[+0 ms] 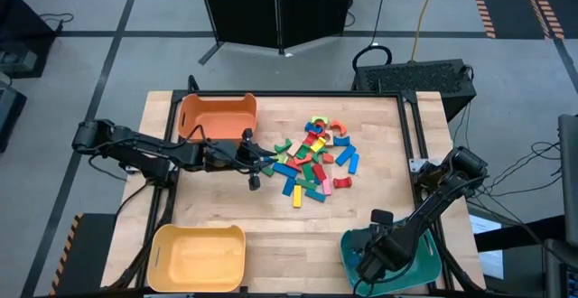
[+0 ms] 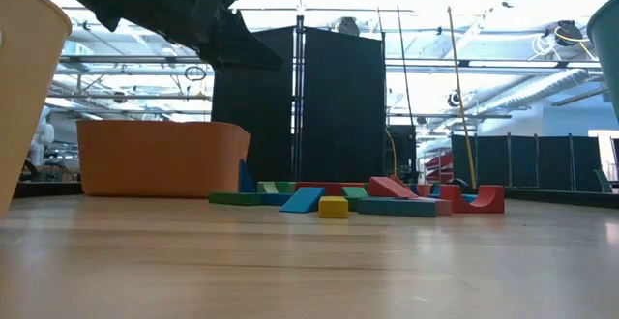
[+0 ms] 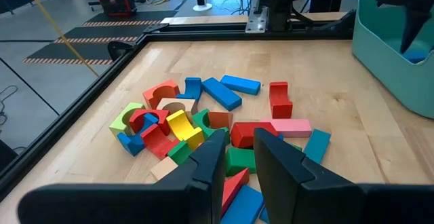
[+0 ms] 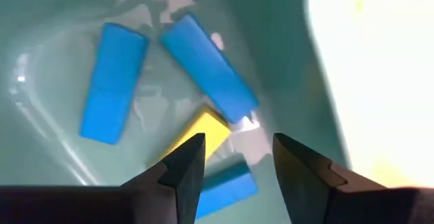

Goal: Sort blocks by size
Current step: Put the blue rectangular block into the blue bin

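Observation:
The blocks lie in a loose, many-coloured pile on the wooden table, right of the orange bin; the pile also shows in the left wrist view and the low view. My left gripper hovers over the pile's left edge. Its fingers stand a narrow gap apart with nothing between them. My right gripper hangs open over the teal bin, pointing down. Below it, blue bars and a yellow block lie on the bin's floor.
A yellow bin stands at the table's near left corner, and the teal bin at the near right corner. Bare tabletop lies between them, in front of the pile. A dark raised frame runs along the table's edges.

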Robot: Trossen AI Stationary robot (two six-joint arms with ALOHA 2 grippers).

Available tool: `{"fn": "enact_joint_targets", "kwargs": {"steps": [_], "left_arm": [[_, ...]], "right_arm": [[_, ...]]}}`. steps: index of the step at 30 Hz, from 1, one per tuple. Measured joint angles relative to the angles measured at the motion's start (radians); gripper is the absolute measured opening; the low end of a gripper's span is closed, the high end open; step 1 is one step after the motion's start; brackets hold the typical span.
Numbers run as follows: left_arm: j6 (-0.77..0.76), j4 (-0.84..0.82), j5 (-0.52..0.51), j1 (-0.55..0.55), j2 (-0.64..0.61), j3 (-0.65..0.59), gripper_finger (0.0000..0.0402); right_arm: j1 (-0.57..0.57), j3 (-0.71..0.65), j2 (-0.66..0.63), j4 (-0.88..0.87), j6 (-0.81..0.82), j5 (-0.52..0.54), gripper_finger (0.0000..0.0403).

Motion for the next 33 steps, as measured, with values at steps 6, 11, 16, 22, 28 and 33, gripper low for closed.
{"fn": "enact_joint_targets", "kwargs": {"steps": [6, 11, 16, 22, 28, 33], "left_arm": [[0.0, 0.001, 0.0, 0.0, 0.0, 0.0, 0.008], [0.0, 0.001, 0.0, 0.0, 0.0, 0.0, 0.008], [0.0, 0.001, 0.0, 0.0, 0.0, 0.0, 0.008], [0.001, 0.001, 0.0, 0.0, 0.0, 0.0, 0.008], [0.005, 0.001, 0.0, 0.0, 0.0, 0.0, 0.008], [0.008, 0.0, 0.0, 0.0, 0.0, 0.0, 0.008]], "right_arm": [[-0.007, 0.0, -0.062, -0.025, 0.063, 0.012, 0.0156], [-0.008, 0.0, -0.162, -0.045, 0.128, 0.126, 0.0155], [-0.032, 0.0, -0.255, -0.124, 0.217, 0.275, 0.0155], [-0.138, 0.0, -0.319, -0.19, 0.401, 0.402, 0.0155], [-0.29, 0.0, -0.321, -0.214, 0.446, 0.392, 0.0155], [-0.444, 0.0, -0.321, -0.211, 0.442, 0.35, 0.0155]]}}
